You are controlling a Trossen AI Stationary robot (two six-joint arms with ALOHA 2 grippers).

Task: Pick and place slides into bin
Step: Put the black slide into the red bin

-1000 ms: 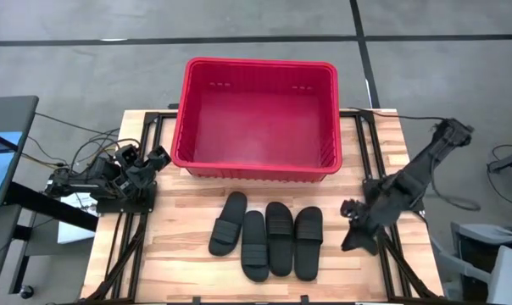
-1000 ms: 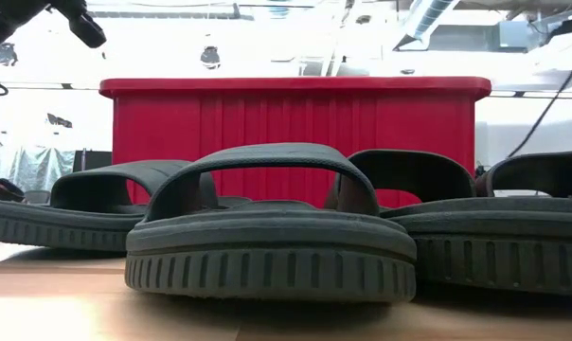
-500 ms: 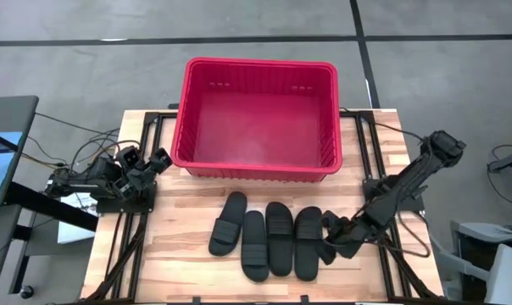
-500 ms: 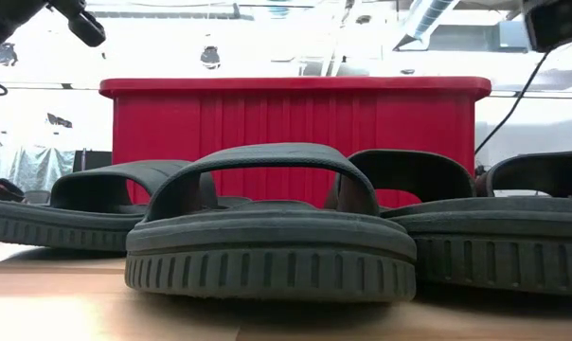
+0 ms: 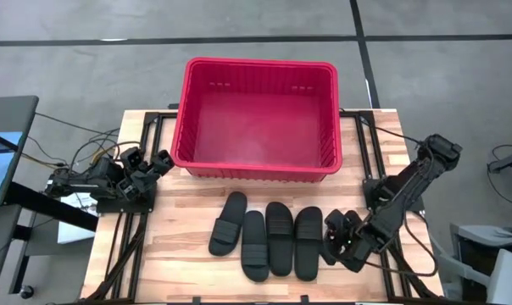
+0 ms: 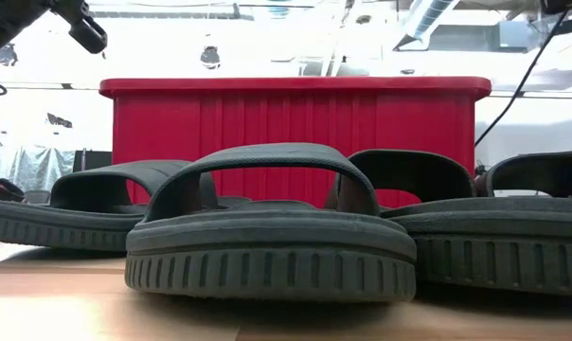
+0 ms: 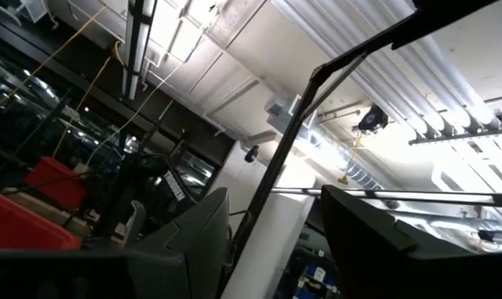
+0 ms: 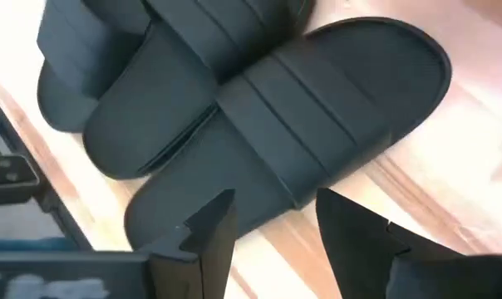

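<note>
High view, slides: we see four matching black slides (image 5: pixel 268 237) side by side on the wooden worktop (image 5: pixel 184 216), just in front of the red bin (image 5: pixel 258 119); each has a flat sole and a wide strap.
High view, axes: three slides lie with their long axes running toward the bin; the leftmost one (image 5: pixel 228 222) is tilted off that line.
High view, right gripper: we find the right gripper (image 5: pixel 341 244) low beside the rightmost slide (image 5: pixel 308 241), jaws parted.
High view, change: a second ago the right gripper sat higher; it has come down toward the worktop, and the slides have not moved.
High view, left gripper: the left gripper (image 5: pixel 158 161) waits near the bin's left front corner.
Low view: we look along the worktop at the slides' ribbed sole edges (image 6: pixel 270 265) and arched straps, with the bin's ribbed wall (image 6: pixel 295 133) behind them.
Left wrist view: the left gripper's (image 7: pixel 272 241) dark jaws stand apart, with the room's ceiling and walls beyond.
Right wrist view: the right gripper's (image 8: pixel 272 224) jaws are spread, nothing between them, pointing at the nearest slide (image 8: pixel 292 158), whose strap crosses its middle.
</note>
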